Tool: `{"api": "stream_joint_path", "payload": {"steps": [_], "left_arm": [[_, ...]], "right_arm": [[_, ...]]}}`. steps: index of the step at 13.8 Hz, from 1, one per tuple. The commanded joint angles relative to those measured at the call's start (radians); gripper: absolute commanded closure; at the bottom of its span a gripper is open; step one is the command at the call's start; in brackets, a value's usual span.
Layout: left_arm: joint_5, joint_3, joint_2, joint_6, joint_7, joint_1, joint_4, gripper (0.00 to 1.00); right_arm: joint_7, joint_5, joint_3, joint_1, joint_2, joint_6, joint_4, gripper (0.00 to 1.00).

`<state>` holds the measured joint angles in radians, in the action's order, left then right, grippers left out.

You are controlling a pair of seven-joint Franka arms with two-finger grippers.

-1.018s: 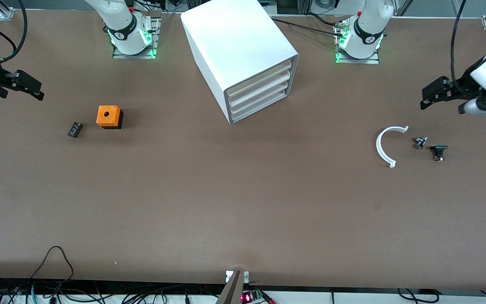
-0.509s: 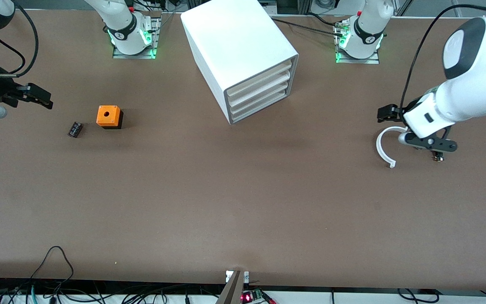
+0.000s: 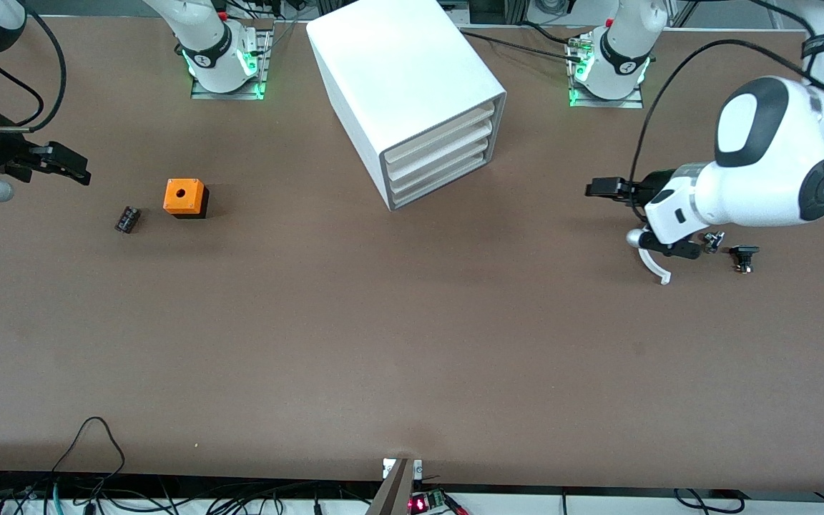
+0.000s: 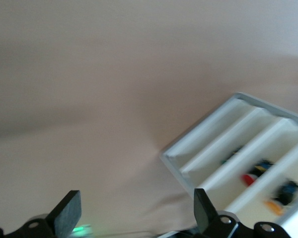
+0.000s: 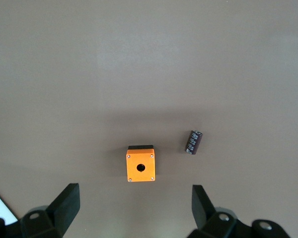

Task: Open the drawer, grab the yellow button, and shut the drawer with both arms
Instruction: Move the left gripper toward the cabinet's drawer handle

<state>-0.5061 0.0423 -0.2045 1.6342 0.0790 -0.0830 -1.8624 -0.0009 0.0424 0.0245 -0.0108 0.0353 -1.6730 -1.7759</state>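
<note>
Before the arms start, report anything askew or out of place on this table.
The cabinet sits turned at an angle to the table's edges, its four drawers all shut. A white curved piece lies loose toward the left arm's end, partly under the left gripper. Nothing looks spilled or damaged.

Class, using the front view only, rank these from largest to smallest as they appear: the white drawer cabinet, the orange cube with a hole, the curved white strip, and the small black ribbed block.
1. White drawer cabinet
2. Orange cube
3. Curved white strip, partly hidden by the left arm
4. Black ribbed block
</note>
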Motion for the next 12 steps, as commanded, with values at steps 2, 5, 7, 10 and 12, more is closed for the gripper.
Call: {"api": "stream_joint_path", "payload": {"steps": [2,5,7,10,12], "left_arm": [[-0.221,0.03,-0.01,0.076,0.158,-0.001,-0.145,0.0],[-0.354,0.096,-0.027,0.075,0.263,-0.003,-0.225,0.0],[-0.432,0.146,-0.027,0.075,0.286,-0.003,-0.279,0.0],[-0.546,0.188,-0.029,0.075,0.33,-0.003,-0.345,0.05],[-0.554,0.192,-0.036,0.073,0.338,-0.004,-0.353,0.08]], "right_arm": [[-0.007,-0.015,-0.014,0.005,-0.008,0.019,0.023,0.0],[-0.007,-0.015,-0.023,0.028,-0.003,0.019,0.027,0.0],[-0.011,-0.015,-0.023,0.028,-0.005,0.019,0.027,0.0],[-0.004,-0.018,-0.023,0.028,-0.006,0.041,0.027,0.0],[-0.001,-0.039,-0.021,0.026,-0.006,0.045,0.029,0.0]]}}
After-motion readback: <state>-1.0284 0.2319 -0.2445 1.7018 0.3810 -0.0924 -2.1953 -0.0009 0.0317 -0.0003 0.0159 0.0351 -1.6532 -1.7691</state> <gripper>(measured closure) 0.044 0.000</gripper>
